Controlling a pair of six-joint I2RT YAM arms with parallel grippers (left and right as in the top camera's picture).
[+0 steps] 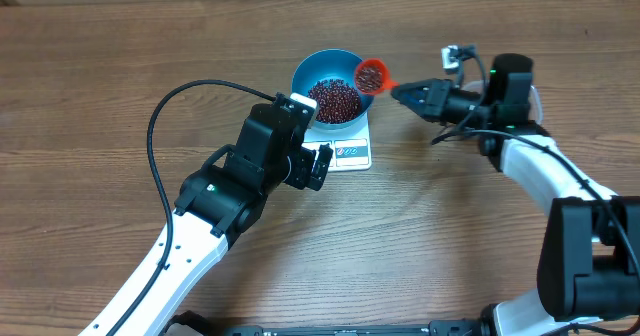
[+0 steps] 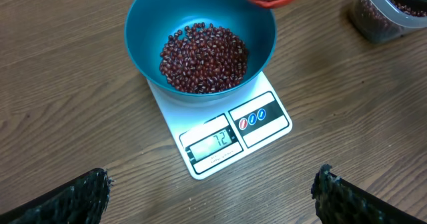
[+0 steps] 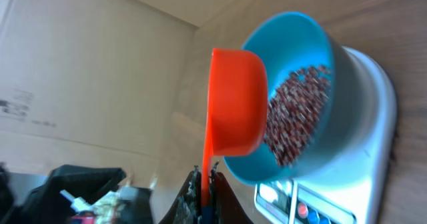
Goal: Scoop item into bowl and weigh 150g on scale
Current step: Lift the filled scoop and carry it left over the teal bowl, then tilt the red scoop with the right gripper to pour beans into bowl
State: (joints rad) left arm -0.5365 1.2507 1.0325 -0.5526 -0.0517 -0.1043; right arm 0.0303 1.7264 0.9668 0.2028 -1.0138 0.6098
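Observation:
The blue bowl (image 1: 300,76) stands on the white scale (image 1: 352,154) and holds a heap of dark red-brown beans (image 1: 335,99). The scale's display (image 2: 215,144) reads 72. My right gripper (image 1: 400,91) is shut on the handle of a red-orange scoop (image 1: 370,76). The scoop carries beans and hangs over the bowl's right rim. In the right wrist view the scoop (image 3: 233,104) is next to the bowl (image 3: 347,84), handle between the shut jaws of my right gripper (image 3: 205,177). My left gripper (image 2: 213,191) is wide open and empty, high over the table just in front of the scale (image 2: 267,127).
A clear plastic tub (image 2: 380,17) with more beans sits on the table to the right of the bowl. The left arm's black cable (image 1: 160,116) loops over the table to the left. Bare wooden tabletop (image 1: 440,226) lies in front of the scale.

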